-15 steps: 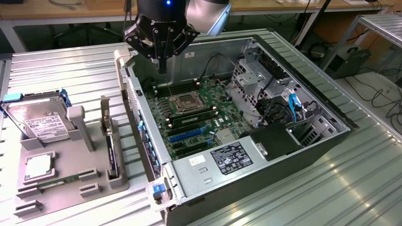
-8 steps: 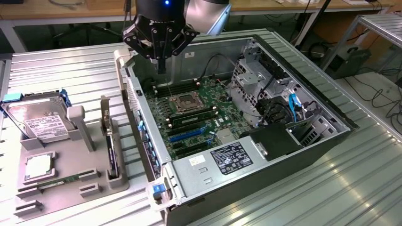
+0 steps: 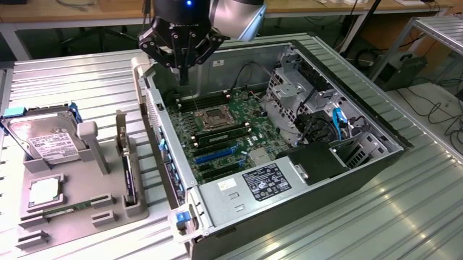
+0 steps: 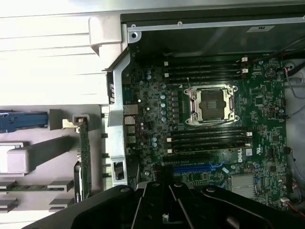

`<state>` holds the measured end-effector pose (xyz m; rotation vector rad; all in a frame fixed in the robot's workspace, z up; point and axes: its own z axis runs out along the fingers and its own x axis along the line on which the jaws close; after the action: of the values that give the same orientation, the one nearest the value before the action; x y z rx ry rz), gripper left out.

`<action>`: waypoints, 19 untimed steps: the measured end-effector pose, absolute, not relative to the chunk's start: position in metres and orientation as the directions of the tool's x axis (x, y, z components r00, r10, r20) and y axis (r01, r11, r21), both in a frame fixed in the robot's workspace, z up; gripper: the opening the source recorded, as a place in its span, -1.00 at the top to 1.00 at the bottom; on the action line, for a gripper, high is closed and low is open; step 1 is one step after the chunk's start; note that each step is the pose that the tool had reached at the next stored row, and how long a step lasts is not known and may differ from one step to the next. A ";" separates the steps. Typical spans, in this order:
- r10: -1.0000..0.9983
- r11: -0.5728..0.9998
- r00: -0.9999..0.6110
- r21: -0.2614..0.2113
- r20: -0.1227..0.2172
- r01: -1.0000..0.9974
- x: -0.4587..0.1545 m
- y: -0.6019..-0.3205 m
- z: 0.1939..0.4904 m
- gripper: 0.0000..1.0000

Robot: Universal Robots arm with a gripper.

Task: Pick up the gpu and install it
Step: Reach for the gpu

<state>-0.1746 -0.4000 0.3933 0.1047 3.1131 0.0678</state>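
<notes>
The gpu (image 3: 125, 154) stands on edge in a slot of the grey holder (image 3: 79, 216) at the exterior view's left, beside the open computer case (image 3: 347, 162). Its silver end bracket points away from the table's front. In the wrist view the gpu (image 4: 85, 162) appears as a thin card just outside the case wall. My gripper (image 3: 183, 65) hangs above the rear corner of the case, over the motherboard (image 3: 231, 127), well apart from the gpu. Its fingers are shut with nothing between them. The gripper (image 4: 164, 212) looks down on the processor socket and memory slots.
A silver hard drive (image 3: 43, 138), a processor (image 3: 45, 190) and a green memory stick (image 3: 72, 208) also sit in the grey holder. Inside the case are the processor socket (image 3: 214, 118), drive cage (image 3: 293, 95) and power supply (image 3: 264, 181). Ribbed metal table (image 3: 361, 227) surrounds everything.
</notes>
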 end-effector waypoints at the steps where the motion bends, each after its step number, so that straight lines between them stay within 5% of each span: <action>1: 0.068 0.997 -0.997 0.044 -0.025 0.067 -0.175 -0.400 0.393 0.79; 19: 0.068 0.997 -0.997 0.044 -0.024 0.067 -0.183 -0.400 0.393 0.79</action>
<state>-0.1830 -0.4000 0.3933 0.1048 3.1131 0.0679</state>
